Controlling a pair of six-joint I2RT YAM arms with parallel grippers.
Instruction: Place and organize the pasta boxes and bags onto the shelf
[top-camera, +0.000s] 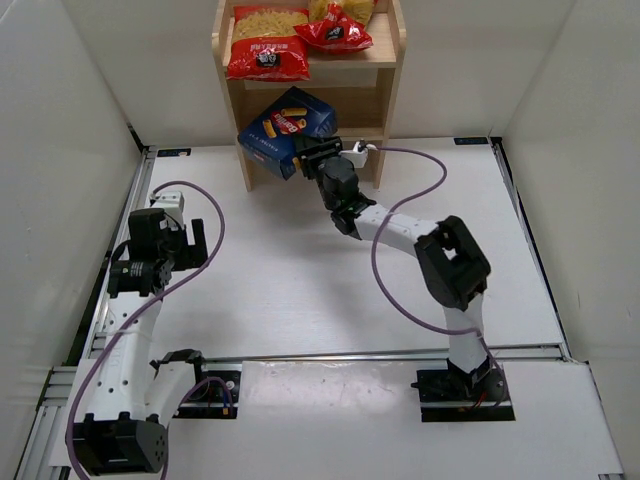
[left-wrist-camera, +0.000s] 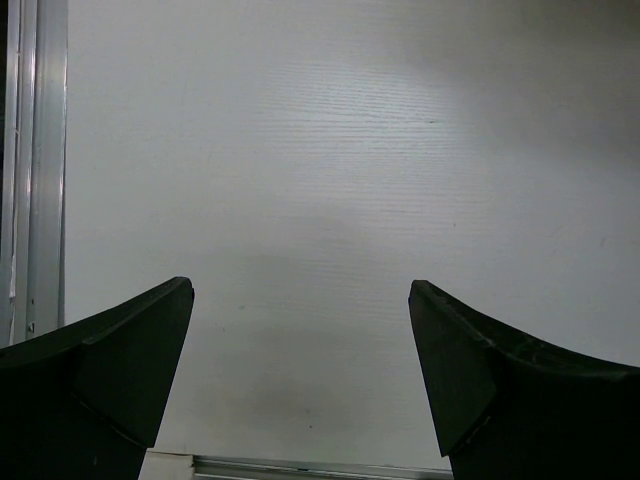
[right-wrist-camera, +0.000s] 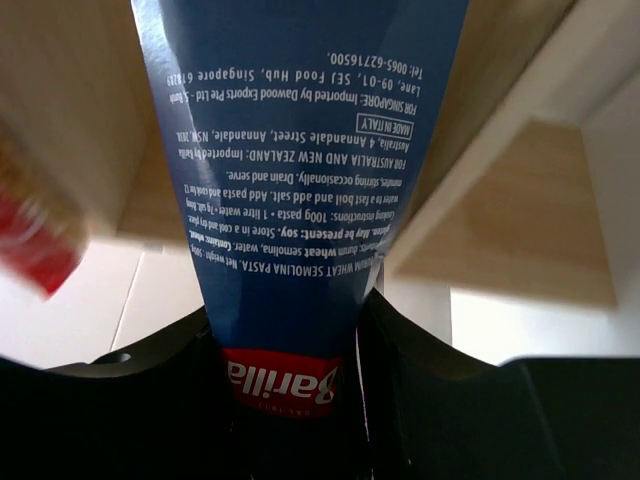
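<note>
Checking in, operator: how far along is the shelf job?

Most of the way, I'd judge. One red pasta bag (top-camera: 268, 45) lies flat on the top tier of the wooden shelf (top-camera: 392, 70), above and beyond my right fingers (top-camera: 318, 152). A second red pasta bag (top-camera: 335, 28) lies just beside it and seems to touch it.

And the box?

My right fingers are clamped on one end of the blue Barilla pasta box (top-camera: 285, 128). It stretches away from them, tilted, at the mouth of the lower tier. On the right wrist view I see wood above and to the side of the box. I cannot tell whether its far end rests on the lower board yet.

What is your left arm doing?

Nothing with the goods. My left fingers (left-wrist-camera: 120, 360) are spread wide apart with only bare white table (top-camera: 300, 270) beneath and ahead of them, well apart from the shelf.

So what is left?

As I read it, the box needs sliding fully in, levelling and releasing. I see no other packages on the table, so that should be the last item. The bags may want squaring up afterwards, since the second one sits askew.
</note>
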